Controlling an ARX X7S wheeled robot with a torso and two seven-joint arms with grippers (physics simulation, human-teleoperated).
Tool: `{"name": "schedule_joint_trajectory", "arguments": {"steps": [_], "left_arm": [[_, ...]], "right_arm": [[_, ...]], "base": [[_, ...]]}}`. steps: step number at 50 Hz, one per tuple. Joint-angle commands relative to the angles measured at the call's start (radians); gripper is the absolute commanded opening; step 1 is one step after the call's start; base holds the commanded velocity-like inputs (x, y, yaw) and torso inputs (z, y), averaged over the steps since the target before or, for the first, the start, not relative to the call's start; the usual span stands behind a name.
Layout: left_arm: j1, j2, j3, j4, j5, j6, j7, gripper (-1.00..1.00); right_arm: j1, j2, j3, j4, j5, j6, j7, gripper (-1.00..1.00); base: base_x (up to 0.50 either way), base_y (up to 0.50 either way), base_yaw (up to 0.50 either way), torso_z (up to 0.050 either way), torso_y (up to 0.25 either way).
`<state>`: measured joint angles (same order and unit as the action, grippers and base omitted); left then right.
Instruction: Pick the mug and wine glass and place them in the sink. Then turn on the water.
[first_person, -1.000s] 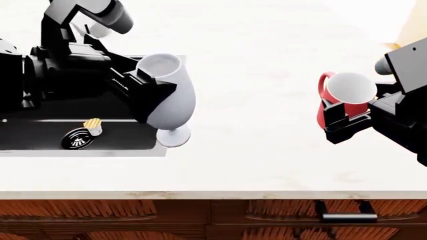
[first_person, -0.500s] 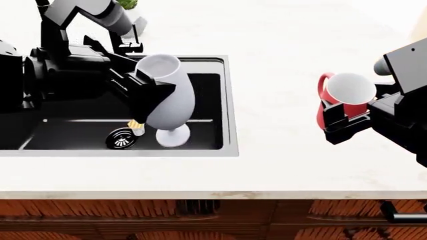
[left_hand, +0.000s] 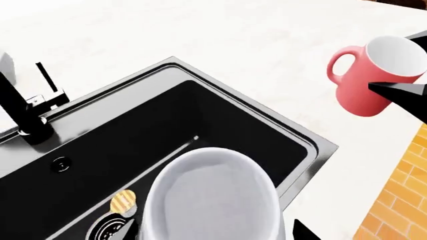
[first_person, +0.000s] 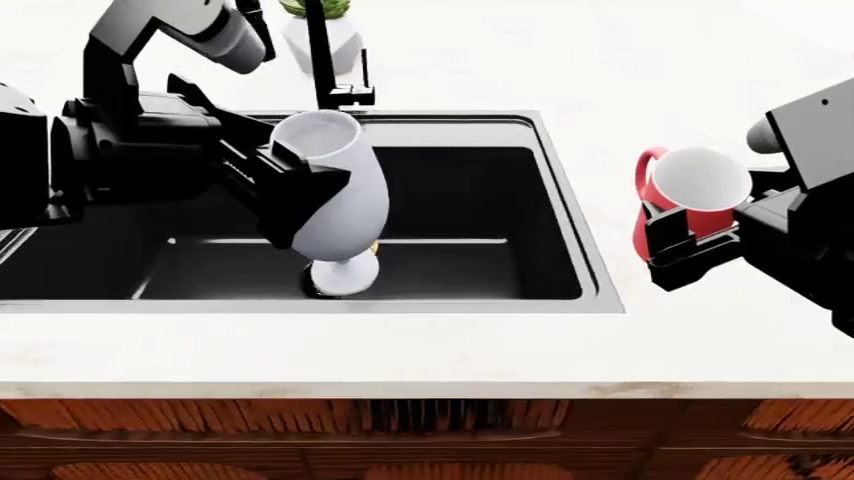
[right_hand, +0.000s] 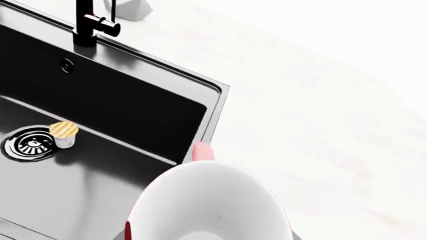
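Note:
My left gripper (first_person: 302, 190) is shut on the bowl of the pale grey-white wine glass (first_person: 342, 195), which hangs upright over the black sink (first_person: 589, 272), its foot above the basin floor. The left wrist view looks down into the glass (left_hand: 211, 200), with the sink rim (left_hand: 267, 120) beyond. The red mug (first_person: 691, 192) is held above the counter right of the sink, my right gripper (first_person: 683, 240) shut on it. The mug's white inside (right_hand: 207, 205) fills the near part of the right wrist view. No water is in view at the black faucet (first_person: 318, 55).
A white faceted plant pot (first_person: 334, 38) stands behind the faucet. A chrome drain (right_hand: 30, 143) and a small yellow-topped object (right_hand: 64, 134) lie on the sink floor. White marble counter (first_person: 694, 80) stretches to the right; wooden cabinet fronts (first_person: 427, 440) run below its front edge.
The whole view has slid sideways: the sink now sits further right under the held wine glass, with faucet and pot in sight. Both arms keep their pose and their holds.

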<state>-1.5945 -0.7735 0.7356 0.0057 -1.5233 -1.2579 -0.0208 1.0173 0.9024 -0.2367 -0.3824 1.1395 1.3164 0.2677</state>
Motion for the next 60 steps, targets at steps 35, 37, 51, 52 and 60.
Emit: {"name": "schedule_joint_trajectory", "arguments": {"steps": [35, 37, 51, 52, 60], "left_arm": [[-0.007, 0.003, 0.011, -0.010, 0.012, 0.021, -0.002, -1.00], [-0.007, 0.003, 0.011, -0.011, 0.012, 0.022, -0.001, -1.00], [-0.006, 0.004, 0.018, -0.018, 0.025, 0.032, 0.006, -1.00], [-0.005, 0.004, 0.018, -0.018, 0.025, 0.033, 0.007, -1.00], [-0.005, 0.002, 0.020, -0.016, 0.024, 0.035, 0.007, -1.00]], "right_arm": [[-0.022, 0.023, 0.007, -0.004, -0.002, -0.027, 0.006, -1.00], [-0.023, 0.024, 0.009, -0.004, 0.000, -0.027, 0.008, -1.00], [-0.037, 0.026, 0.026, 0.006, 0.010, -0.037, 0.031, -1.00], [-0.036, 0.027, 0.026, 0.005, 0.011, -0.036, 0.031, -1.00], [-0.040, 0.027, 0.023, 0.005, 0.014, -0.039, 0.034, -1.00]], "base": [[0.00, 0.50, 0.00, 0.000, 0.001], [0.00, 0.50, 0.00, 0.000, 0.000], [0.00, 0.10, 0.00, 0.000, 0.001], [0.00, 0.00, 0.00, 0.010, 0.000], [0.17, 0.00, 0.00, 0.000, 0.000]]}}
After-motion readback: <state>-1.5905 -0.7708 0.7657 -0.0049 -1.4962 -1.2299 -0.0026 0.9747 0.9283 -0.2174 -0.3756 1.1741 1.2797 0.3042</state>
